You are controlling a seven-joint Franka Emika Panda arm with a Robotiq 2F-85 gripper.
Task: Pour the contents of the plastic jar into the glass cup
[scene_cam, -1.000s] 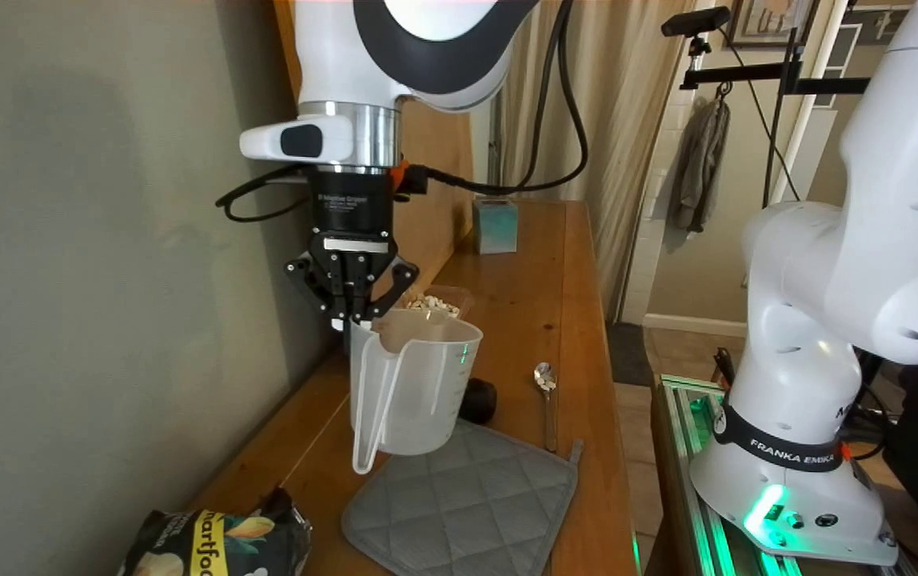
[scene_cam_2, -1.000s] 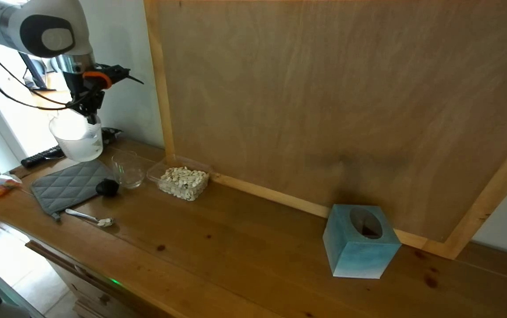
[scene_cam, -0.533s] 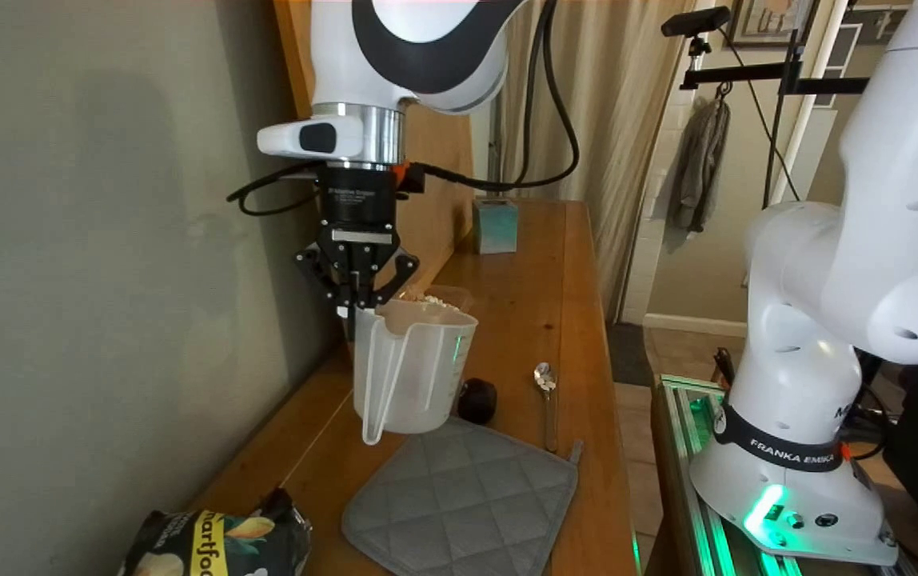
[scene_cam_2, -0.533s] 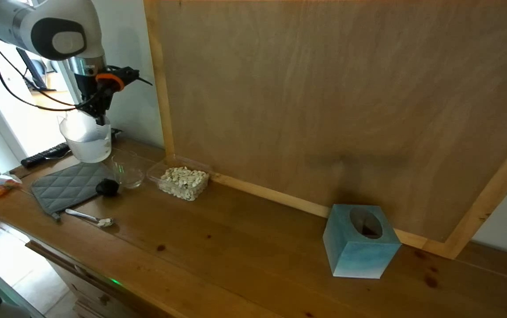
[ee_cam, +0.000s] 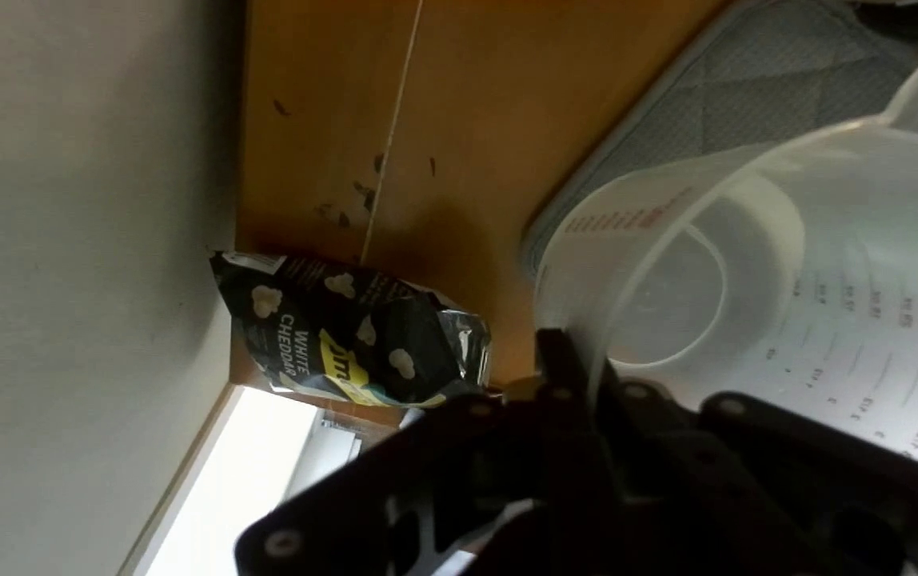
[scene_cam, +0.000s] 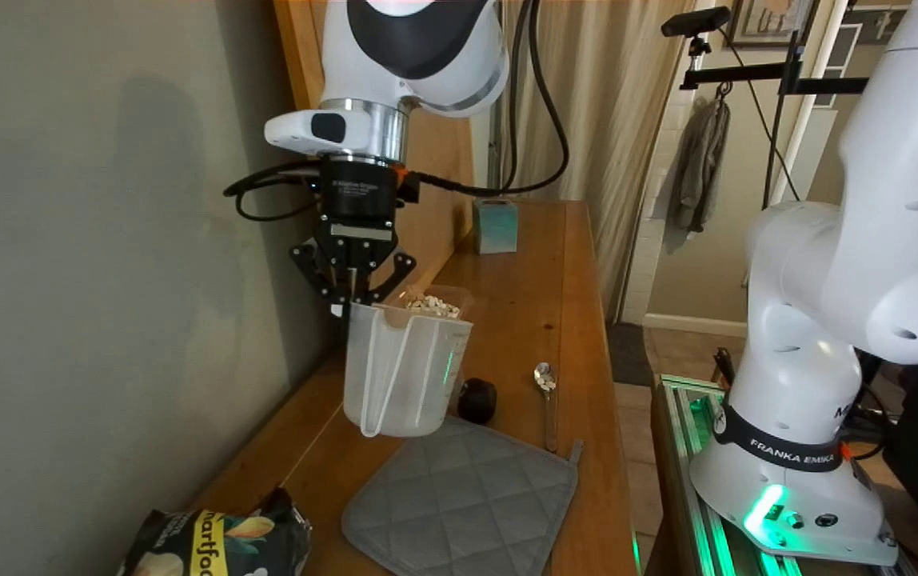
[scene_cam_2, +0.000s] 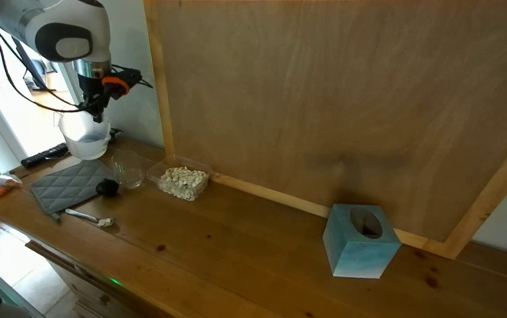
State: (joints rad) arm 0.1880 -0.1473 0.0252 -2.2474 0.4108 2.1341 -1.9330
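Observation:
My gripper (scene_cam: 349,310) is shut on the rim of the plastic jar, a large translucent jug (scene_cam: 407,380), on its wall-side edge. In the wrist view the jug (ee_cam: 851,272) shows its inside, with one finger on each side of its wall. The jug hangs above the counter, tipped slightly, its handle toward an exterior view's camera. A faint level line shows low in the jug (scene_cam_2: 86,148); how much it holds is unclear. The glass cup (scene_cam_2: 128,171) stands upright on the counter, just beyond the jug and apart from it; in the other direction the jug mostly hides it.
A grey pot holder (scene_cam: 463,496) lies below the jug. A dark round object (scene_cam_2: 107,187) sits beside the glass. A tub of oats (scene_cam_2: 183,183), a spoon (scene_cam: 547,392), a tissue box (scene_cam_2: 361,240) and a popcorn bag (scene_cam: 219,544) stand around. A wall (scene_cam: 147,280) runs close beside the gripper.
The gripper has carried the jug a little toward the glass cup. In the last half second the jug has tipped slightly. The glass has not moved.

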